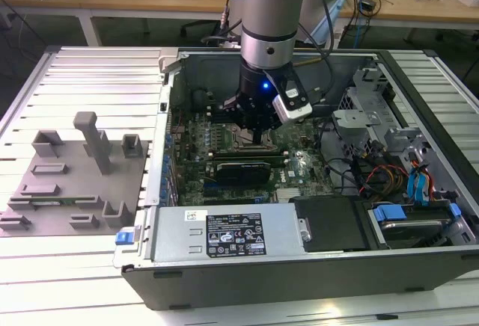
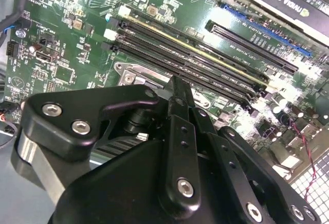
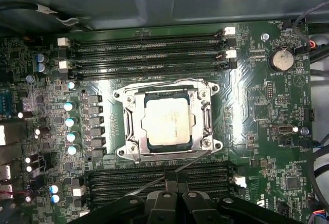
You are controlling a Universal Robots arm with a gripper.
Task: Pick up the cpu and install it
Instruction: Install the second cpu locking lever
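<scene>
Open PC case lies on slatted table; grey fixture block tray sits right beside it at exterior view's left. Arm reaches down into the case over the green motherboard. Gripper hovers just above the CPU socket; its fingers are together. The cpu, silvery top up, sits flat inside the socket frame, between RAM slot banks, not held.
</scene>
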